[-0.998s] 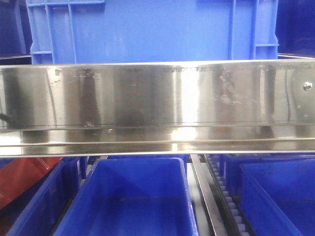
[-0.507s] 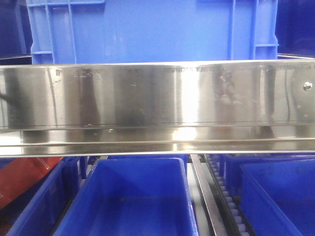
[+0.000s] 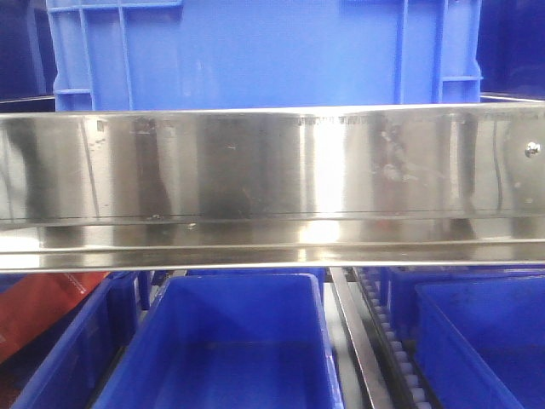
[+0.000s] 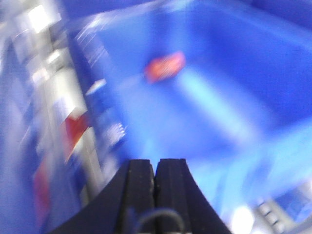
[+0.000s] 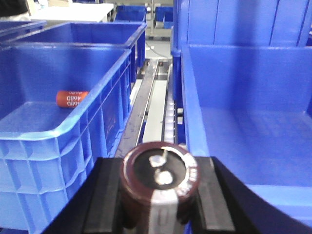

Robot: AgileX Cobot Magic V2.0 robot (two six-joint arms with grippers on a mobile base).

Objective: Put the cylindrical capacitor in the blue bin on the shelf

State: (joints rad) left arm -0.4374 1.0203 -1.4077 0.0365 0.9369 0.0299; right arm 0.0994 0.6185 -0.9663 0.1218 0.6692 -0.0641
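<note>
Between the right gripper (image 5: 156, 195) jaws, clamped tight: capacitor (image 5: 160, 170). Best carried clear over the rim of the blue bin (image 5: 189, 97) ahead-right, lowered, then released. Left gripper (image 4: 155, 168) closed, empty.

The left fingers (image 4: 141, 183) press together; the right fingers (image 5: 107, 195) clamp the cylindrical capacitor (image 5: 158, 178).

A white flat surface (image 5: 73, 10) lies at the upper left of the right wrist view, with distant blue crates (image 5: 130, 13) at top centre beside it.
</note>
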